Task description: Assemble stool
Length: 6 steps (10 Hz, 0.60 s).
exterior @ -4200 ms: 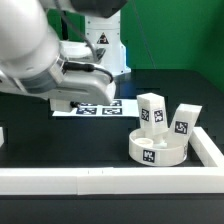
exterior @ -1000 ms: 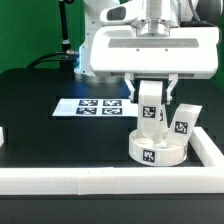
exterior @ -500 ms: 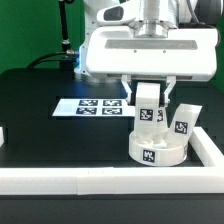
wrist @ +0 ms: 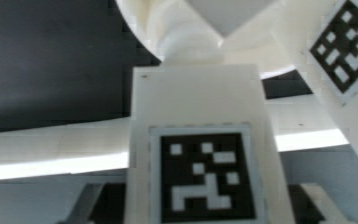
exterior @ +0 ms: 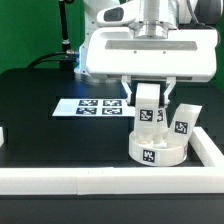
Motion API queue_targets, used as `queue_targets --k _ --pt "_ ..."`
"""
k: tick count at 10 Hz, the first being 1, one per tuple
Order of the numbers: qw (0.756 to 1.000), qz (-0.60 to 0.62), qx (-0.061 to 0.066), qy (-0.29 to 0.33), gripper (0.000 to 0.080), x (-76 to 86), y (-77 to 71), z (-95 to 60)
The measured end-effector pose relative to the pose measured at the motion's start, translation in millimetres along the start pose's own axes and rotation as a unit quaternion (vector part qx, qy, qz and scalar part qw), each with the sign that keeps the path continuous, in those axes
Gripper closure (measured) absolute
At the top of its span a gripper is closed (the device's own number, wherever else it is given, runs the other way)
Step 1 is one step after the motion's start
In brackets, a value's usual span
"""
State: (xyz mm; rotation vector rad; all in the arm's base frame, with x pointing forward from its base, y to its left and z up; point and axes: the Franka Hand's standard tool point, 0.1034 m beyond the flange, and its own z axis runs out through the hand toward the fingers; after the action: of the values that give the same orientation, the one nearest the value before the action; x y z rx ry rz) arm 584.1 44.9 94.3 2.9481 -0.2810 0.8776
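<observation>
**Nothing has shifted in the last second**

Gripper (exterior: 149, 97) still stands clamped on 1 upright stool leg (exterior: 150, 107), directly above the round seat disc (exterior: 158, 149). A 2nd leg (exterior: 181, 121) leans just beside it. Beneath lies a black table (exterior: 50, 110) with a white rail (exterior: 100, 181); the marker board (exterior: 92, 106) lies near the gripper, green wall (exterior: 25, 30) behind.

In the exterior view, the upright leg's (exterior: 150, 108) top shows between the gripper's fingers, so we can see where the fingertips touch it. The wrist view cuts a second leg (wrist: 346, 45) off at its edge.
</observation>
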Motion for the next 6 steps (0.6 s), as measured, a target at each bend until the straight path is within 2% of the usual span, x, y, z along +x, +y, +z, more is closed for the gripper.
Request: queue_targets --k 6 --pt "1.0 -0.005 -0.007 0.001 0.0463 -4.6 1.7 12.6"
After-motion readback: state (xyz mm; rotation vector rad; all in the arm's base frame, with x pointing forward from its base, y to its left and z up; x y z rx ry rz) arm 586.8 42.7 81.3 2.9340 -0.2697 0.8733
